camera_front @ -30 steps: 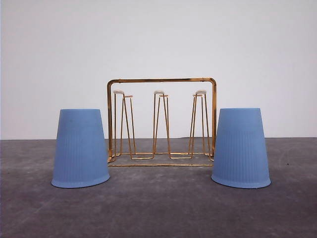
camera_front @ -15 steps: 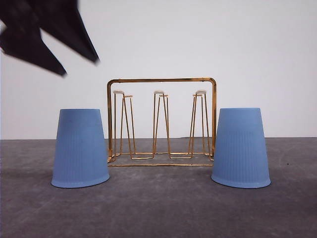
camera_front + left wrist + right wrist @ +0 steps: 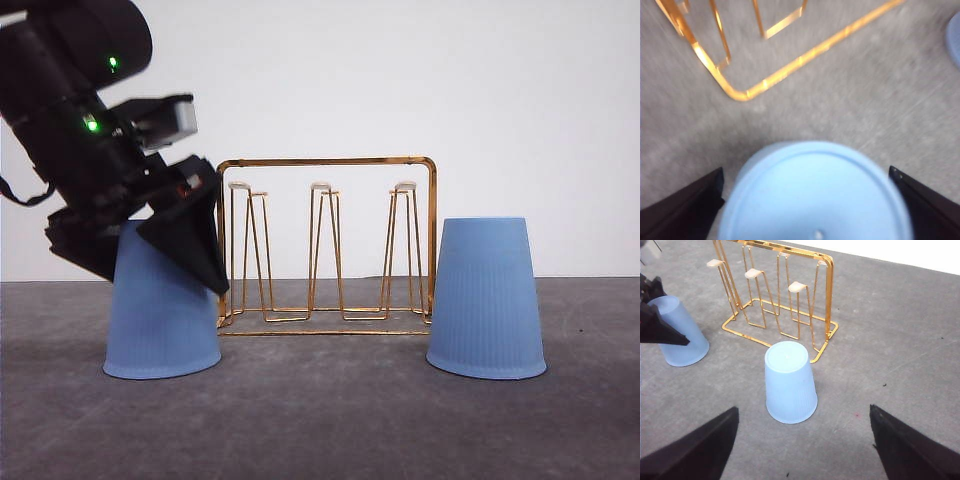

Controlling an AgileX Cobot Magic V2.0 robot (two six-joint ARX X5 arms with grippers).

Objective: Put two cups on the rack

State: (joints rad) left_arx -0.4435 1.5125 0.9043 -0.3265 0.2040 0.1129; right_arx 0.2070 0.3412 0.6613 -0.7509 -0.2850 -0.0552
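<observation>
Grey tabletop [image 3: 330, 420]: left tool [image 3: 150, 255] tilts, straddling left cup [image 3: 160, 320].

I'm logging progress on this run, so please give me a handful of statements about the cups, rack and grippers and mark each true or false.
1. Both cups stand upside down on the table. True: the left cup and the right cup rest on their wide rims.
2. A cup already hangs on the rack. False: the rack holds nothing on its prongs.
3. The left gripper has its fingers on either side of the left cup's top. True.
4. The right gripper is shut on the right cup. False: it is open and apart from that cup.
5. The cups stand at opposite ends of the rack. True.
</observation>
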